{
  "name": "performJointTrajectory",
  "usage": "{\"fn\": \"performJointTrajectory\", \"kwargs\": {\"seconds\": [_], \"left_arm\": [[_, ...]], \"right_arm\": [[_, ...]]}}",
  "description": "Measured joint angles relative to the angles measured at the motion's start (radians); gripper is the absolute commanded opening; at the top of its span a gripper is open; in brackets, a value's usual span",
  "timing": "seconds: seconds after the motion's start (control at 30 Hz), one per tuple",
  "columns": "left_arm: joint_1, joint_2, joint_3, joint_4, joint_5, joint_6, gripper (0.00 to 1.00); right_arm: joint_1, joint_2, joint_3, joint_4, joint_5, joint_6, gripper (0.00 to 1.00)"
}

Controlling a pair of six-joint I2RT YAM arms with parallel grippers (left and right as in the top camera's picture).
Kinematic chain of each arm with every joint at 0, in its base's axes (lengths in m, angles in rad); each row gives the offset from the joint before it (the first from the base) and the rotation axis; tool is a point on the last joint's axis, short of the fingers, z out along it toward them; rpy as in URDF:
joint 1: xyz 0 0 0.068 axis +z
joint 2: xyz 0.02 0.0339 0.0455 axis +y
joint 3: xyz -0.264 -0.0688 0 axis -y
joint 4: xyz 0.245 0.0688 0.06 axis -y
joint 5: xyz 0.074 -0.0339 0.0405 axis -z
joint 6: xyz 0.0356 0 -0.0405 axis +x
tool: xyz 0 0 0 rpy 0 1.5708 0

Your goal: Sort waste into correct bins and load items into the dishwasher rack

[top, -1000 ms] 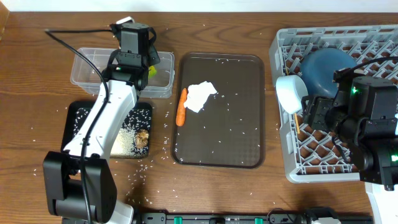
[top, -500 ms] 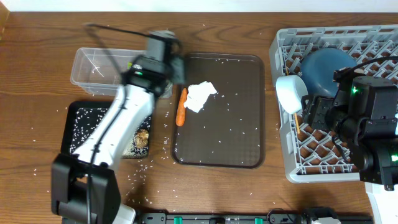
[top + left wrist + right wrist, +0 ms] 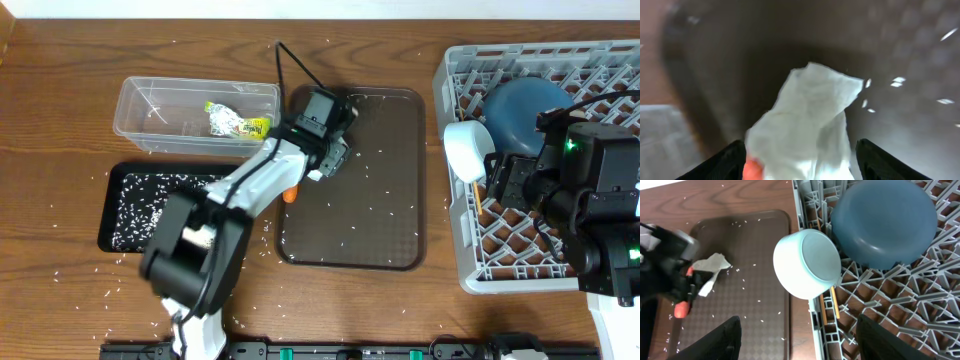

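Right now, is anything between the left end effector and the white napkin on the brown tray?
Nothing visible. The napkin lies uncovered directly under the open left end effector. The carrot lies at the napkin's edge, so a wide close might catch it too.

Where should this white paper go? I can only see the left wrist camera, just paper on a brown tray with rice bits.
Observer: The overhead view shows a clear tub on the table beside the brown tray, on the left arm's side.
Operator: Is anything in it?
Observer: Yes, a yellow-green wrapper lies inside it.
Operator: What about the dishes?
Observer: A dark-blue bowl and a white bowl sit in the grey rack on the far right.
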Motion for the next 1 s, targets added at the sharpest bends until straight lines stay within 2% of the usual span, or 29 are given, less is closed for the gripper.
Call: {"fn": "performJointTrajectory", "kwargs": {"seconds": [0.07,0.13,0.23,0.27,0.37,0.43,0.7,0.83,1.0], "left_arm": [[0.0,0.041,-0.001,0.013,0.002,0.01,0.71],[0.0,0.063,0.0,0.027,0.011,0.018,0.62],[-0.001,0.066,0.0,0.027,0.029,0.022,0.4],[-0.003,0.067,0.0,0.027,0.033,0.023,0.36],[-0.012,0.068,0.0,0.026,0.04,0.029,0.15],[-0.019,0.068,0.0,0.019,0.04,0.034,0.06],[-0.024,-0.018,0.0,-0.121,0.016,0.026,0.06],[0.006,-0.173,0.001,-0.113,-0.039,0.008,0.06],[0.129,-0.312,0.02,-0.072,-0.074,-0.008,0.06]], "right_arm": [[0.0,0.0,0.0,0.0,0.0,0.0,0.68],[0.0,0.0,0.0,0.0,0.0,0.0,0.69],[0.0,0.0,0.0,0.0,0.0,0.0,0.68],[0.0,0.0,0.0,0.0,0.0,0.0,0.69],[0.0,0.0,0.0,0.0,0.0,0.0,0.69],[0.0,0.0,0.0,0.0,0.0,0.0,0.68],[0.0,0.0,0.0,-0.002,0.0,0.0,0.69],[0.0,0.0,0.0,-0.002,0.0,0.0,0.69],[0.0,0.0,0.0,0.0,0.0,0.0,0.69]]}}
